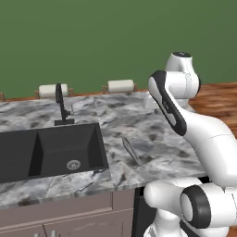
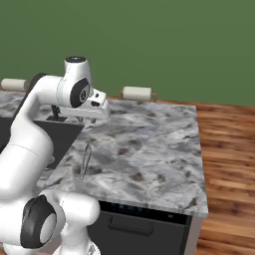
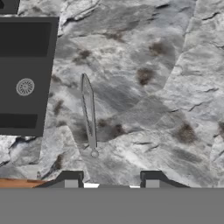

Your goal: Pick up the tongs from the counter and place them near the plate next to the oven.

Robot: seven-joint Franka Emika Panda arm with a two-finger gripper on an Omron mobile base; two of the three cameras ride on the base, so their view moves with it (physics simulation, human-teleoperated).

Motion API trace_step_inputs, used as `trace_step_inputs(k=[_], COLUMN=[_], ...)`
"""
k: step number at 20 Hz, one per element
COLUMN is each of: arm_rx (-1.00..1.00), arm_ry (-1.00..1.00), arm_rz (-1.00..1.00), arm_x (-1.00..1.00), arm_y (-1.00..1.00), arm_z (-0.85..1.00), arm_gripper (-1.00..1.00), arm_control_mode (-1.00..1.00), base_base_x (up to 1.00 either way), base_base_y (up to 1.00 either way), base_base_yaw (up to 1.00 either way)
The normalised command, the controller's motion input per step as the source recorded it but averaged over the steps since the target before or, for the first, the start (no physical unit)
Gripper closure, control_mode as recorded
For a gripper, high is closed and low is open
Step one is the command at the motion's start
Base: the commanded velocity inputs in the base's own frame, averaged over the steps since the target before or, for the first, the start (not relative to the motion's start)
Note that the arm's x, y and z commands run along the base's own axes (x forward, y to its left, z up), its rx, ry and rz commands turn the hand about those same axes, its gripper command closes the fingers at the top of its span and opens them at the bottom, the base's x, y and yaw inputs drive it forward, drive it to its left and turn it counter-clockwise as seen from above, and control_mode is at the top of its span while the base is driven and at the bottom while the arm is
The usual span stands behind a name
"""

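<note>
Tongs lay flat on the counter, on bare stone just right of the sink, near the front edge. Slim grey metal, two narrow arms closed together, tapering to a small round joint at the near end. In the right base view the tongs ran roughly front to back; in the hand view the tongs lay lengthwise, joint nearest the camera.

Counter was grey-and-white marbled stone, mottled with darker brown patches, thick edge, over taupe cabinet fronts. Sink was a matte black rectangular basin with a round steel drain; a slim black faucet stood behind it. Two pale paper-towel rolls on wooden holders sat along the back edge against a flat green wall. Warm wood-plank floor to the right.

Gripper hung above the counter, well clear of the tongs, pointed down. Finger tips were dark, blocky, set wide apart: released, holding nothing. In the left base view the hand was mostly hidden by the arm's wrist, so finger spacing there could not be judged.
</note>
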Motion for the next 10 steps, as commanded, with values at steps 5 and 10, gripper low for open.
trace_step_inputs(k=[5,10], arm_rx=[-0.01,-0.14], arm_ry=[-0.02,-0.03], arm_rz=[0.1,0.17], arm_x=[-0.1,-0.15], arm_y=[0.07,0.32], arm_z=[-0.17,-0.91], arm_gripper=[-1.0,-1.0], arm_control_mode=[-1.0,-1.0], base_base_x=[0.0,0.0], base_base_y=[0.0,0.0], base_base_yaw=[0.0,0.0])
